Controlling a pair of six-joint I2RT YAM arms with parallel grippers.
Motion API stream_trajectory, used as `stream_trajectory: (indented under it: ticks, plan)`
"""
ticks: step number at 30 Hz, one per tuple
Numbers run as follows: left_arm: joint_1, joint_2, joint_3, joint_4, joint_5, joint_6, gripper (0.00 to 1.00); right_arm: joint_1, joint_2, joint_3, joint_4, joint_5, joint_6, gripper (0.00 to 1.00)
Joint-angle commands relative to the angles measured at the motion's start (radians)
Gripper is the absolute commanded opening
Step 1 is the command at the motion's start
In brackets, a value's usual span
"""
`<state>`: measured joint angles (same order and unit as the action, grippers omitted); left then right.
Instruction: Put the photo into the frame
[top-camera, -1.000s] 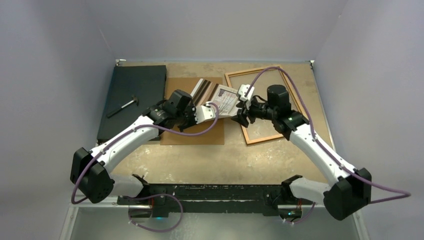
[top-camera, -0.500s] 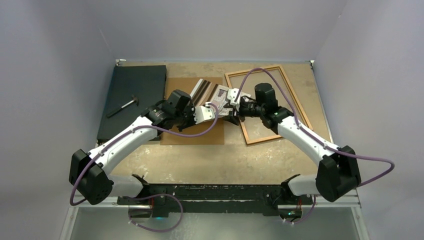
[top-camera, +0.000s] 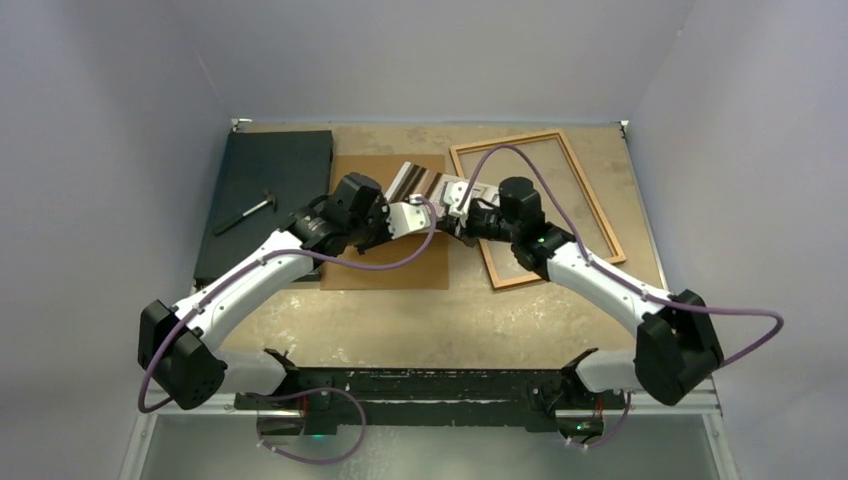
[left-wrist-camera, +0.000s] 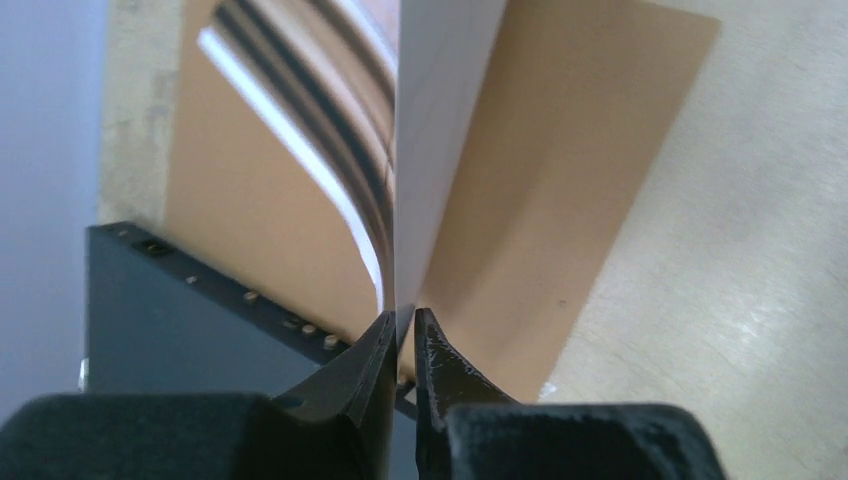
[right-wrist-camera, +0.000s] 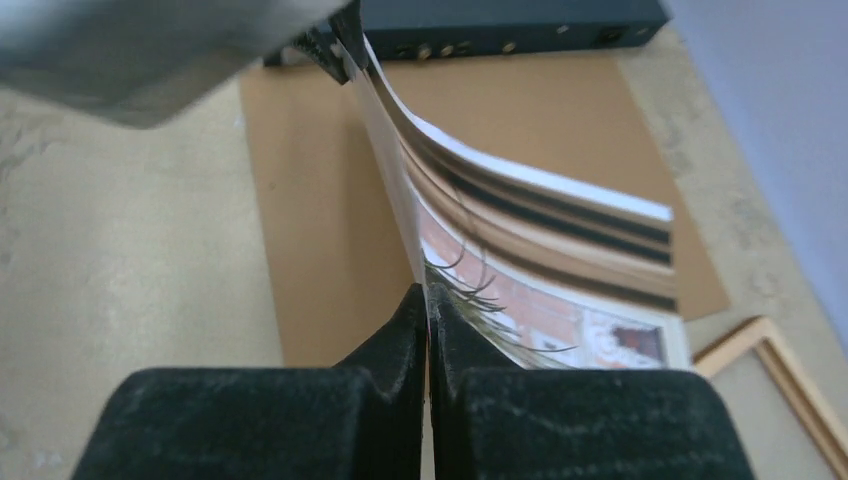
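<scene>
Top external view first: both arms meet over the far right corner of the brown backing board (top-camera: 385, 265); the left gripper (top-camera: 424, 207) is opening to let go and the right gripper (top-camera: 453, 207) pinches the photo (top-camera: 412, 178), which hangs bowed between them, lifted clear of the board; the frame (top-camera: 556, 271) lies flat just to the right of the board, nothing inside it that I can make out; the dark mat (top-camera: 270, 190) sits along the board's left side. Over to the left wrist: the left gripper (left-wrist-camera: 402, 325) has its jaws just opening on the photo's edge, the white back of the photo (left-wrist-camera: 440, 120) rising and curling above the board (left-wrist-camera: 540, 200). Now the right wrist: the right gripper (right-wrist-camera: 427, 300) is clamped on another edge of the photo (right-wrist-camera: 540, 250), spiky plant and striped curtains on show; a corner of the frame (right-wrist-camera: 770, 360) peeks in beyond the board (right-wrist-camera: 320, 200). My read: pick-up done, placement not yet; the photo has to travel right off the board, settle flat within the wooden border, then be released.
</scene>
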<state>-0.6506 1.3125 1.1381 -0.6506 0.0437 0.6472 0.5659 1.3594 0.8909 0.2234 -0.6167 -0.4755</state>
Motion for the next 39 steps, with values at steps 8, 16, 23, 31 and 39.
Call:
stream_trajectory:
  ticks: [8,16,23,31,39]
  plan:
    - [0.240,-0.051,0.361,0.322,-0.424,-0.329,0.81,-0.005,-0.195,0.127,0.222,0.265,0.379,0.00]
    - [0.284,-0.024,0.524,0.236,-0.384,-0.404,0.95,-0.172,0.027,0.487,-0.146,0.751,0.679,0.00]
    - [0.284,0.058,0.412,0.092,-0.277,-0.379,0.94,-0.291,0.219,0.629,-0.409,0.833,0.556,0.00]
    - [0.282,0.101,0.289,0.108,-0.175,-0.346,0.93,-0.353,0.347,0.636,-0.527,1.104,0.431,0.00]
    - [0.281,0.148,0.230,0.086,-0.115,-0.327,0.95,-0.362,0.458,0.675,-0.549,1.249,0.429,0.50]
